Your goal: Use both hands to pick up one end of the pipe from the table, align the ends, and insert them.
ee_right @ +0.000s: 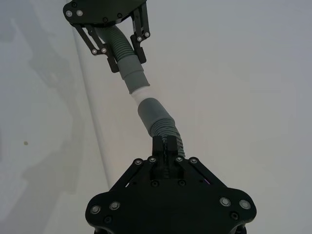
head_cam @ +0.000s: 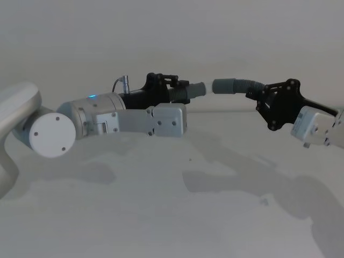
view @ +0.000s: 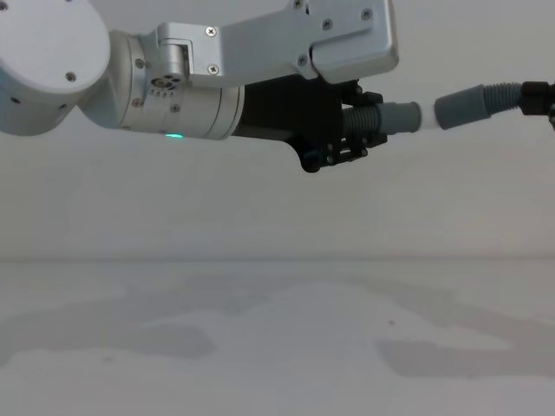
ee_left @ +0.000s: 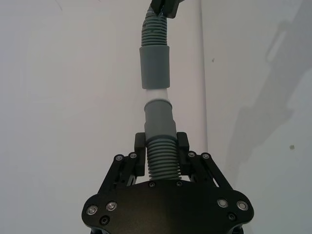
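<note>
I see both pieces lifted above the table [head_cam: 161, 215]. My left gripper [ee_left: 163, 148] pinches the ribbed short piece [ee_left: 160, 131]; my right gripper [ee_right: 165, 146] pinches the corrugated long piece [ee_right: 158, 119]. Wrist views show a white section between smooth tip [ee_left: 157, 105] and collar [ee_left: 155, 66], nearly in line.

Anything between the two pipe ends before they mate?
Yes, a short white section. The left gripper holds the narrow tip and the right gripper holds the wide collar, both lifted off the table. Only that white section separates them, and they look roughly lined up.
</note>
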